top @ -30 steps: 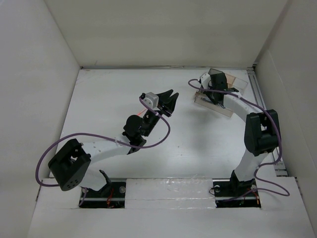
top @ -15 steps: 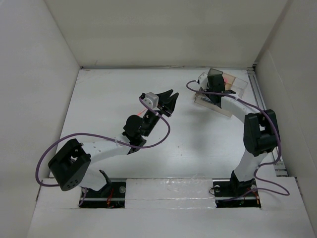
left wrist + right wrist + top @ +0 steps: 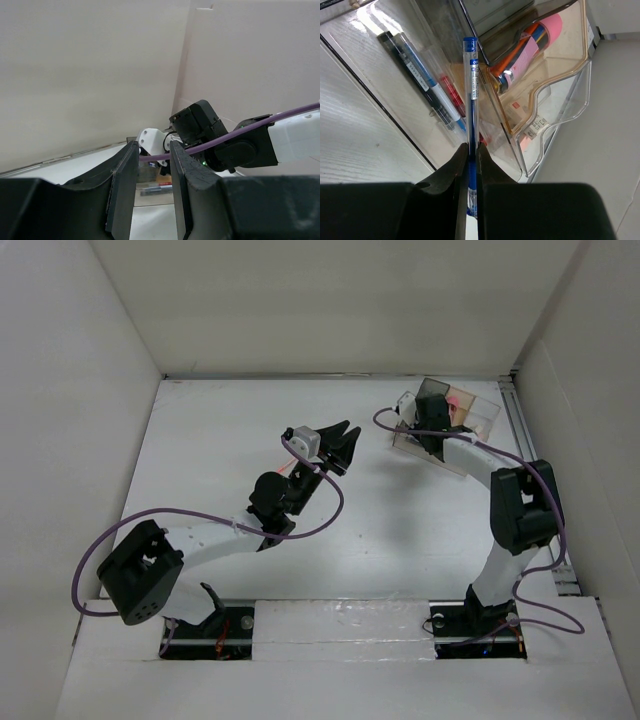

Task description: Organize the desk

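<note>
Top external: the white counter [image 3: 220,440] fills the enclosure, with the right hand [image 3: 434,400] over a clear organizer [image 3: 482,418] at its far right. Left wrist: the left hand [image 3: 152,147] is narrowly apart, seemingly empty. Right wrist: the right hand is clamped on a blue pen [image 3: 470,100].

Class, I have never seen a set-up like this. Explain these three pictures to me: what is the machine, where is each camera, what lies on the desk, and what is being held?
A left arm and a right arm are bolted at the near edge of the desk. One picture looks down from above; the other two come from a camera on each wrist. A clear box sits far right, holding pens and a pink tube. The right gripper is shut on a blue pen over the box. The left gripper is slightly open and empty.
</note>
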Controlling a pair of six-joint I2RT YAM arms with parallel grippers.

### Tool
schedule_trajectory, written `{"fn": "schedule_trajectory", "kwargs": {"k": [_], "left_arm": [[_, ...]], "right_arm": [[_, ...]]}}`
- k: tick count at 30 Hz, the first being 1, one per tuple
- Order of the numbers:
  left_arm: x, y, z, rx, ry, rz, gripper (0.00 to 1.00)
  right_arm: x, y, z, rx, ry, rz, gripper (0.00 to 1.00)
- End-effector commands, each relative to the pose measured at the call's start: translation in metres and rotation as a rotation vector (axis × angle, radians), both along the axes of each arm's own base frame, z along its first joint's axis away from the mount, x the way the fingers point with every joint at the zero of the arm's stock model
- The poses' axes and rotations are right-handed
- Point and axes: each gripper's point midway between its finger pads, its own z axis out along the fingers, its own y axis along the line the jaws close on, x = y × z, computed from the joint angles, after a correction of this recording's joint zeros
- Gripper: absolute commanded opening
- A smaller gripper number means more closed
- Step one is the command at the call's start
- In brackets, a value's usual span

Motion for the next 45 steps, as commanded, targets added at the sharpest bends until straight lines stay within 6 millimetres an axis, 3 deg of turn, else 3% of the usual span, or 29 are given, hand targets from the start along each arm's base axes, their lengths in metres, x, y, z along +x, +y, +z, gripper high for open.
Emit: {"fn": "schedule_trajectory", "kwargs": {"k": [1,16,22,28,31,36,38,45], "left_arm": [[-0.006,0.002,0.020,-0.053,-0.045,-0.011,0.27],[-0.006,0.001,0.021,-0.056,-0.047,-0.011,0.27],[-0.006,0.001,0.022,-0.055,-0.047,-0.013,0.27],[-0.006,0.000,0.022,-0.055,-0.050,-0.015,0.27],[-0.006,0.000,0.022,-0.057,-0.046,-0.018,0.27],[-0.006,0.004,0.025,-0.080,-0.035,-0.008,0.27],[-0.007,0.013,0.032,-0.105,-0.027,0.013,0.27],[-0.016,0.028,0.049,-0.157,-0.018,0.016,0.27]], "right_arm": [[0.007,0.005,0.000,-0.011,-0.033,0.005,0.11],[0.008,0.010,-0.008,-0.035,-0.022,0.001,0.17],[0.011,0.008,-0.003,-0.037,-0.044,-0.015,0.28],[0.013,0.007,0.004,-0.025,-0.069,-0.039,0.29],[0.019,0.008,0.019,0.023,-0.122,-0.093,0.31],[0.025,0.018,0.053,0.194,-0.238,-0.126,0.26],[0.018,0.029,0.071,0.328,-0.314,-0.119,0.19],[0.001,0.052,0.095,0.576,-0.410,-0.088,0.10]]}}
